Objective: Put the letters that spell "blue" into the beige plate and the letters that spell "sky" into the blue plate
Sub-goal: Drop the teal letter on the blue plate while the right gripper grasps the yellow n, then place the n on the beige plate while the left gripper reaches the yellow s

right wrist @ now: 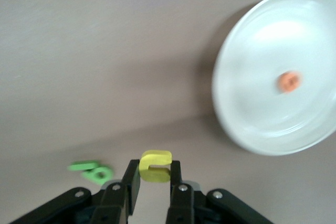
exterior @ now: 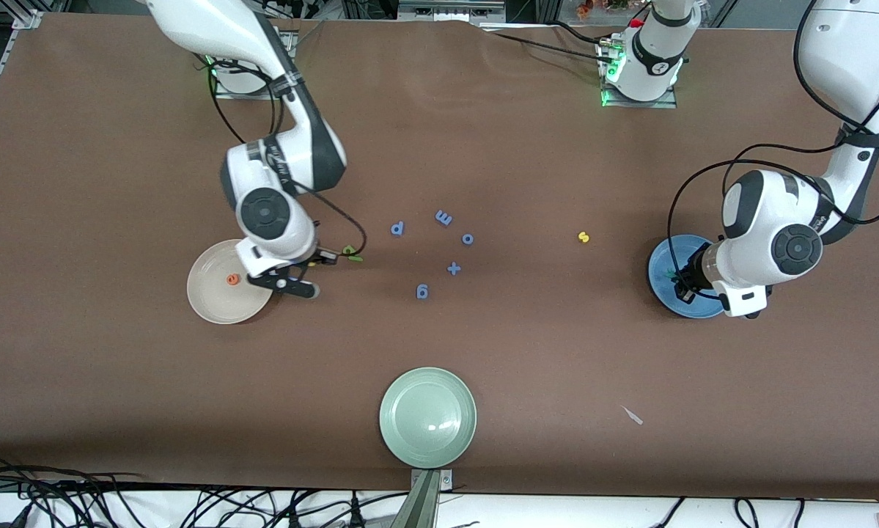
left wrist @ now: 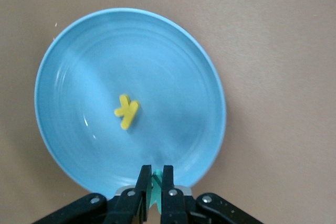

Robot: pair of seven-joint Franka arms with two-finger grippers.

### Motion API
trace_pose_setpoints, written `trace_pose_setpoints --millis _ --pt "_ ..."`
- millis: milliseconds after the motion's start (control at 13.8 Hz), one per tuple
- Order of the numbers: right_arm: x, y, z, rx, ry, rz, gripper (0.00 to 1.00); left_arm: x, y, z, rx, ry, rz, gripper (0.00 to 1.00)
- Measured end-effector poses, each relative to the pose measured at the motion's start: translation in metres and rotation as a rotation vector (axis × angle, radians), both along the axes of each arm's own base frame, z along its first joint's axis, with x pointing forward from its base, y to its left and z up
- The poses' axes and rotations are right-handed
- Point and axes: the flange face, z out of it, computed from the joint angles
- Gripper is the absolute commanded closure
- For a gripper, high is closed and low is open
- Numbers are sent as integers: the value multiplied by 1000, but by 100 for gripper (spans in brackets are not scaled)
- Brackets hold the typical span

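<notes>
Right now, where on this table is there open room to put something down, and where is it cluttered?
Bare brown table lies around the pale green plate, and between the yellow s and blue plate. The blue letters crowd the middle; green letters lie by the beige plate.

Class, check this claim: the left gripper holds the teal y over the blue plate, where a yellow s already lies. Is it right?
Not quite. The letter lying in the blue plate is the yellow k, as the left wrist view shows; the yellow s is on the table. The left gripper does hold the teal y over that plate.
</notes>
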Motion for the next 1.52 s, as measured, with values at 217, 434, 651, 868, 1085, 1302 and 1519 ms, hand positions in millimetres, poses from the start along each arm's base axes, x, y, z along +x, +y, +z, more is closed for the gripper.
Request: trace_pose_setpoints --millis 217,434,651,868,1085,1302,1519 --pt "16 -51 8 -11 18 94 73 -12 18 -15 -17 0 -26 56" --pt "18 -88 1 -12 45 148 70 -14 20 -18 -27 2 -65 34" --pt "15 -118 -18 36 52 163 41 -14 2 -11 -36 -1 -93 32" --pt "14 -127 -24 59 53 155 38 -20 -28 3 -41 -2 -107 32" --pt "12 -112 -21 109 42 105 36 -49 -65 6 -35 -36 -83 36" --pt "4 -61 -21 155 34 7 36 -81 -119 -1 -52 -83 -40 37" --pt "-16 9 -23 144 6 -94 36 -101 -157 -7 -67 -90 -26 41"
